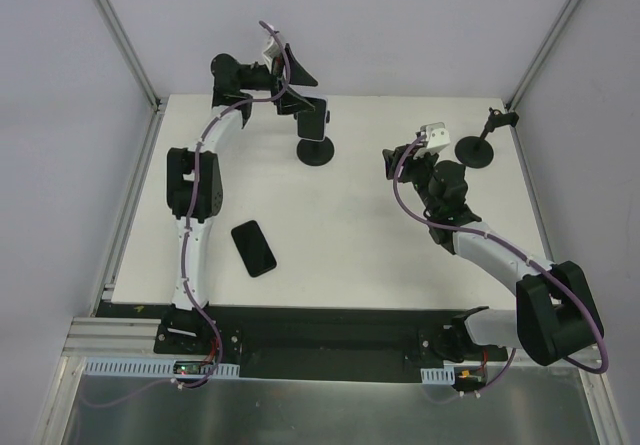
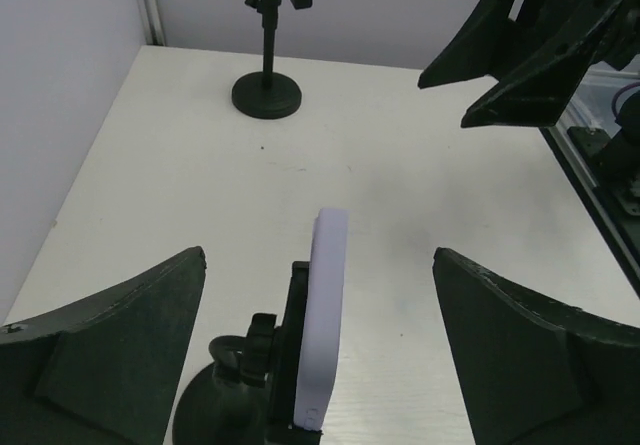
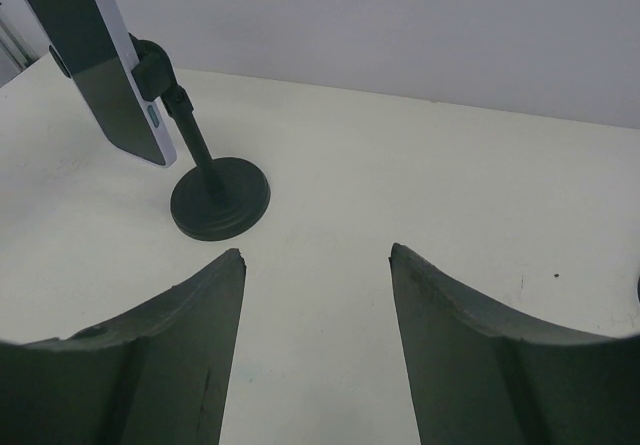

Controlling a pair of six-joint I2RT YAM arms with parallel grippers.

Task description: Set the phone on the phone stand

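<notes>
A phone in a pale lavender case [image 2: 325, 315] stands edge-on in the clamp of a black phone stand [image 2: 285, 350]. My left gripper [image 2: 320, 255] is open around it, and neither finger touches the case. From above, this phone [image 1: 312, 123] sits over the stand's round base [image 1: 316, 151] with the left gripper [image 1: 303, 90] just behind it. A second, black phone [image 1: 253, 248] lies flat on the table. My right gripper [image 3: 316, 255] is open and empty, high over the table and facing the mounted phone [image 3: 95, 55] and its stand [image 3: 220, 200].
Another black stand [image 1: 478, 150], empty, is at the back right; it also shows as the far stand [image 2: 266, 95] in the left wrist view. The right arm's fingers [image 2: 530, 55] hang at that view's upper right. Grey walls close the table's back and sides.
</notes>
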